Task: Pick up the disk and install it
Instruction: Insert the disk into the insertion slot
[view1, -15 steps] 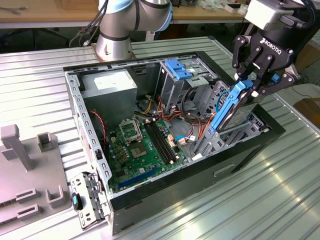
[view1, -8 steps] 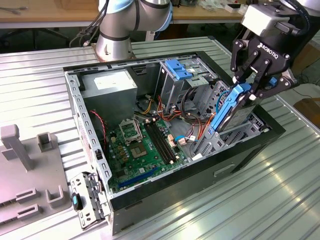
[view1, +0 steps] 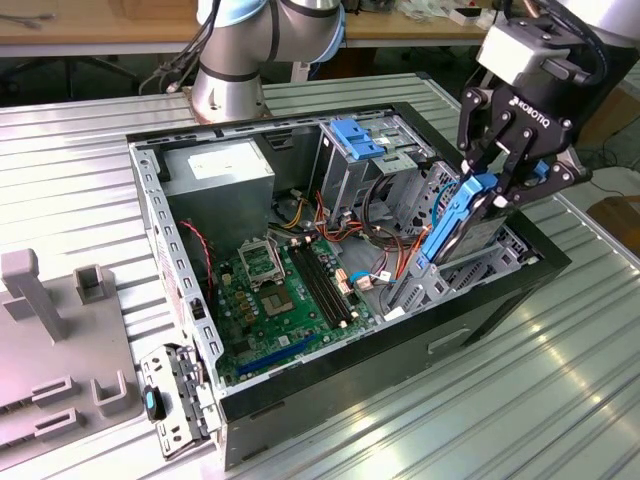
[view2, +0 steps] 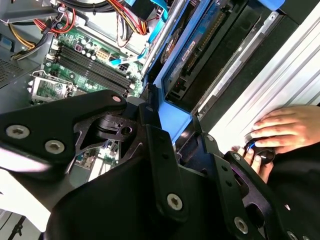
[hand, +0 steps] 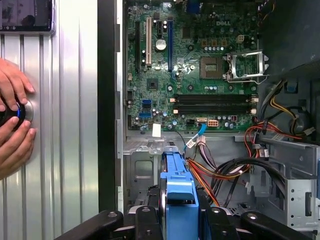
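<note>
Open computer case lies on its side on the table, side panel off, so the bays can be reached from above. Motherboard covers the case floor.

The disk stands on edge and tilted, lower end inside the case at the end opposite the power-supply box. Judged: angled to feed into a bay there.

Gripper fingers are clamped on the disk's upper end.

A person's hand rests on a round knob outside the case wall.
</note>
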